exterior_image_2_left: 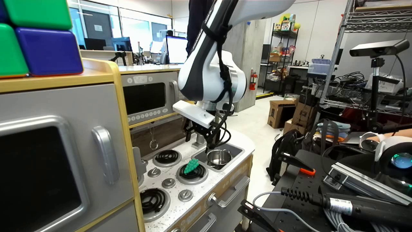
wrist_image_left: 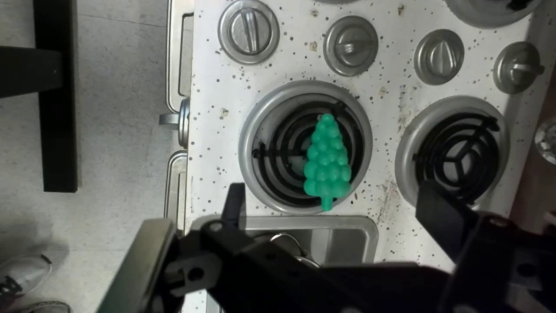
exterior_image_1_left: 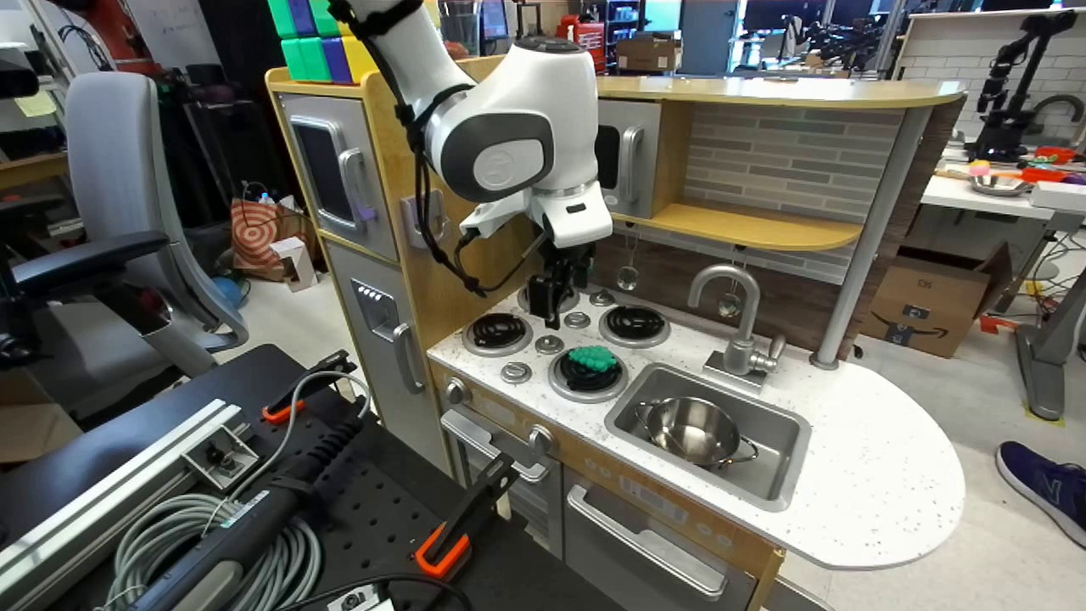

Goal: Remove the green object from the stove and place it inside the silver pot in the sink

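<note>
The green object point(exterior_image_1_left: 592, 358) is a bumpy tree-shaped piece. It lies flat on the burner nearest the sink on the white stove point(exterior_image_1_left: 533, 399). It also shows in an exterior view point(exterior_image_2_left: 192, 165) and in the wrist view point(wrist_image_left: 326, 163), its stem toward the sink. The silver pot point(exterior_image_1_left: 691, 424) stands in the sink point(exterior_image_1_left: 785, 484); it shows in an exterior view point(exterior_image_2_left: 219, 158) and only in part in the wrist view point(wrist_image_left: 309, 261). My gripper point(wrist_image_left: 332, 191) is open and empty, above the stove, its fingers wide apart and well clear of the green object, not touching it.
A curved faucet point(exterior_image_1_left: 740, 314) stands behind the sink. Silver knobs point(exterior_image_1_left: 516, 372) stick up between the burners. A wooden shelf point(exterior_image_1_left: 755, 225) overhangs the back, with utensils hanging below. A tall cabinet point(exterior_image_2_left: 124, 129) borders the stove. A black table point(exterior_image_1_left: 373, 501) stands in front.
</note>
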`<state>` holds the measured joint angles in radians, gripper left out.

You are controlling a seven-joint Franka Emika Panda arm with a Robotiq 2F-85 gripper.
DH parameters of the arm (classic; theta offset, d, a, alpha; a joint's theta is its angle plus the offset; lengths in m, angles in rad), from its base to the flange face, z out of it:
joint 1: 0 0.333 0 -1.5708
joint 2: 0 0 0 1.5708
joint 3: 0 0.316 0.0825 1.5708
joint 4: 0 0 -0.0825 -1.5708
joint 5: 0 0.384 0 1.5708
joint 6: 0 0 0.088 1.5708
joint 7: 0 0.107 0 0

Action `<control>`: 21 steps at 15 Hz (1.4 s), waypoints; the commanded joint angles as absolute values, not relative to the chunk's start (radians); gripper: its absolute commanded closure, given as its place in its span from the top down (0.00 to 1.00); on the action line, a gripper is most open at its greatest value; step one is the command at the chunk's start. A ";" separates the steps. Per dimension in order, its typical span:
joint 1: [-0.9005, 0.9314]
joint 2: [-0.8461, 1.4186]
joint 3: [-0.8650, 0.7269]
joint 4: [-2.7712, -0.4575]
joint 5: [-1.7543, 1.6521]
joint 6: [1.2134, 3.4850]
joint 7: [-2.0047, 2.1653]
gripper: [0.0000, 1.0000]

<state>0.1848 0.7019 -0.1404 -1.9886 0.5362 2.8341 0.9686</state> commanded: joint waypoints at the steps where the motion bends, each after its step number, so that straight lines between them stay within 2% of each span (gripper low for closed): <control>1: 0.158 0.810 -0.132 -1.852 0.479 2.775 1.078 1.00; 9: 0.129 0.938 -0.134 -1.689 0.430 2.721 1.177 1.00; 21: 0.127 1.063 -0.146 -1.560 0.402 2.693 1.272 1.00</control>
